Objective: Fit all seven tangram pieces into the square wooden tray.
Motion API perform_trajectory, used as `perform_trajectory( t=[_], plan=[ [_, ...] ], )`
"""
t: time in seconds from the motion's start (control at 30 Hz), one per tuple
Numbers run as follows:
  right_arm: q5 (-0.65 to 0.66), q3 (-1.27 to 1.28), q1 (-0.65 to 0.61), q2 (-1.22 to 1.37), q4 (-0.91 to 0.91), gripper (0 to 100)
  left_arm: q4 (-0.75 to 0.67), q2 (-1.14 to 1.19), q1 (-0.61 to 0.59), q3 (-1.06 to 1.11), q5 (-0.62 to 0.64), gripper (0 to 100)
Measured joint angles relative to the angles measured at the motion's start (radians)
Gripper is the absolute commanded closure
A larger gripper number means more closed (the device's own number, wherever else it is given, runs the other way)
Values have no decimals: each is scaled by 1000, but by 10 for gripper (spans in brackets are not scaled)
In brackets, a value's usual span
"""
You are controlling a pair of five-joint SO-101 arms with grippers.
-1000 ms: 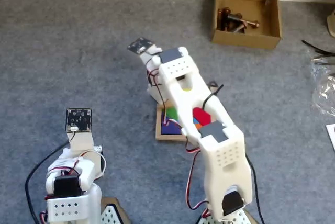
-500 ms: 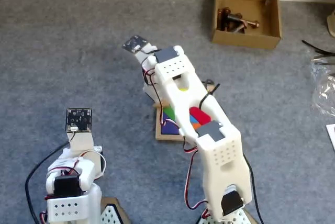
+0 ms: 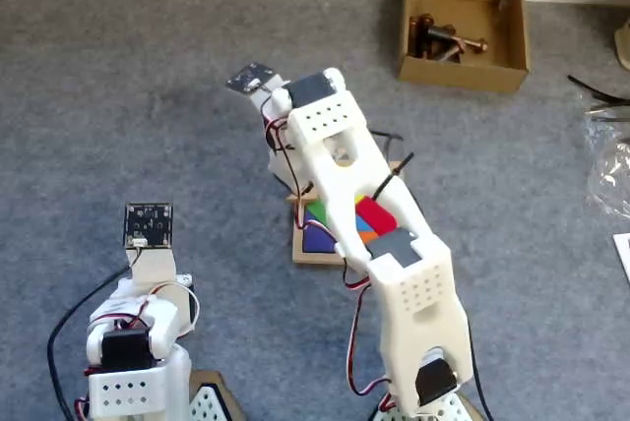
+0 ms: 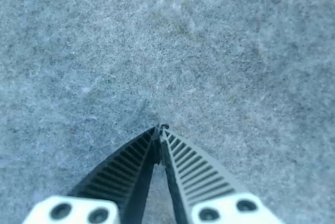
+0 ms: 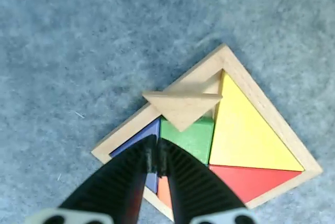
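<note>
Hovering our right claw (image 5: 157, 143), pressed together, just above the tray (image 5: 272, 119), we judge that a clumsy nudge could tip the wooden triangle (image 5: 181, 108), lying askew across the rim and its empty slot, onto the carpet (image 5: 63, 35).

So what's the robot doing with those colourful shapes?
It is filling a puzzle. The right arm's hand hangs shut and empty just above the square wooden tray. A yellow triangle, a red piece, a green piece, a blue piece and an orange piece lie inside it. A plain wooden triangle sits crooked on top, partly over the green piece, not yet flat in its corner. The left arm's hand is shut too, over bare grey mat.
</note>
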Motion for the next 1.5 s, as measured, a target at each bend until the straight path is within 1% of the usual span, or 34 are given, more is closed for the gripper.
perform_trajectory(
  t=[0.17,0.5,0.83,1.2,1.5],
  plan=[
    [0,3,-3,0,6,995,0,0,0,0,0,995],
    [0,86,-15,-2,-6,995,0,0,0,0,0,995],
    [0,193,-21,0,-143,995,0,0,0,0,0,995],
    [0,195,-21,0,-158,995,0,0,0,0,0,995],
    [0,195,26,0,-161,995,0,0,0,0,0,995]
  ],
)
